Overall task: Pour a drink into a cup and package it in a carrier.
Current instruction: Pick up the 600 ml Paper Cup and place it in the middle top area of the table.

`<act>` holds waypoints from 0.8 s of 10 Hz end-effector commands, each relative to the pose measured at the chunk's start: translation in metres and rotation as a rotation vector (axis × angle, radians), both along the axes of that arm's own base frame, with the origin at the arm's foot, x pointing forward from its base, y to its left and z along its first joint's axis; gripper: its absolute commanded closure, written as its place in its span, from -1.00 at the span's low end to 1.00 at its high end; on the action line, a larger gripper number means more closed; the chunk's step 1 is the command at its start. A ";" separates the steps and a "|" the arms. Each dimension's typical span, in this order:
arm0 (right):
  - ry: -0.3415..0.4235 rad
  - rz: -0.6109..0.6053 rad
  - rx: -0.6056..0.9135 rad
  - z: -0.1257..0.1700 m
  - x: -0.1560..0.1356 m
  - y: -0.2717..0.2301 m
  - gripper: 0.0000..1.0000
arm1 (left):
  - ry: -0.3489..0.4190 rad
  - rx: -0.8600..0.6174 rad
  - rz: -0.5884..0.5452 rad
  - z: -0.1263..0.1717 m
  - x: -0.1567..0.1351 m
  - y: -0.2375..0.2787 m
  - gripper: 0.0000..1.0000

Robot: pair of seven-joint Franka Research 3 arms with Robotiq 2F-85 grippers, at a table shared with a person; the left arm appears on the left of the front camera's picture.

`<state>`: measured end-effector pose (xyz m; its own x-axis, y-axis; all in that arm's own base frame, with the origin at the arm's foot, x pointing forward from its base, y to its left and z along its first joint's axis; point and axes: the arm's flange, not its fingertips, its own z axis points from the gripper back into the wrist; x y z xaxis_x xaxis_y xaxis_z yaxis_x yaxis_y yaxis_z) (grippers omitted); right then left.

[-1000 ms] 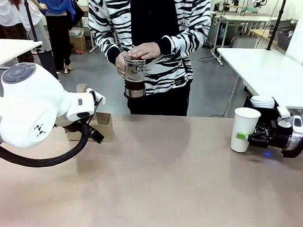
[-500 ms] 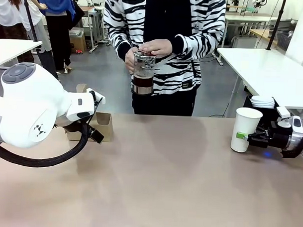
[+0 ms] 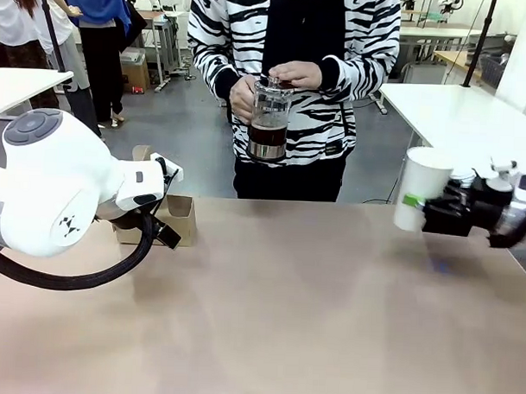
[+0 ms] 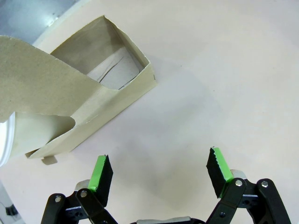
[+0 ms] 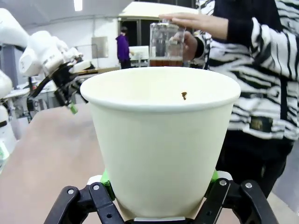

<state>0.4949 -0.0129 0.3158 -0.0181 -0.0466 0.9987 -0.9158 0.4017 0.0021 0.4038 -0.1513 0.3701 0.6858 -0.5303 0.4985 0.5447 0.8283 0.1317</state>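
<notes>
A person in a striped top holds a clear glass jug [image 3: 269, 118] with amber-brown drink in its lower part, both hands on it, beyond the table's far edge; the jug [image 5: 166, 43] also shows in the right wrist view. My right gripper [image 3: 428, 213] is shut on the white paper cup [image 3: 421, 187], lidless, lifted off the table at the right. The cup [image 5: 160, 140] stands upright between the green pads. The brown cardboard carrier [image 3: 177, 218] rests at the far left, partly behind my left arm. My left gripper [image 4: 159, 173] hangs open just beside the carrier [image 4: 84, 100].
A stack of white lids [image 3: 456, 176] sits on a black holder at the far right. Other white tables [image 3: 456, 117] stand behind. People stand in the background left. The tan tabletop [image 3: 285, 310] is bare across its middle and front.
My right gripper has lifted the cup off the table and shifted it slightly left. The person has carried the jug rightward. My left arm has stayed still.
</notes>
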 end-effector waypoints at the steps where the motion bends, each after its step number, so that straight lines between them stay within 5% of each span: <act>1: 0.031 -0.060 -0.001 0.010 0.036 0.052 -0.60 | 0.000 -0.001 0.000 0.000 0.000 0.000 -1.00; 5: 0.028 -0.094 -0.007 -0.022 0.115 0.112 -0.60 | 0.000 -0.001 0.000 0.000 0.000 0.000 -1.00; 8: 0.068 -0.130 -0.003 -0.058 0.140 0.115 -0.60 | 0.000 -0.001 0.000 0.000 0.000 0.000 -1.00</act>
<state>0.6264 0.0999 0.2580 0.0445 -0.0419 0.9981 -0.8747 0.4810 0.0592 0.4039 -0.1510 0.3699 0.6864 -0.5298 0.4981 0.5441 0.8286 0.1317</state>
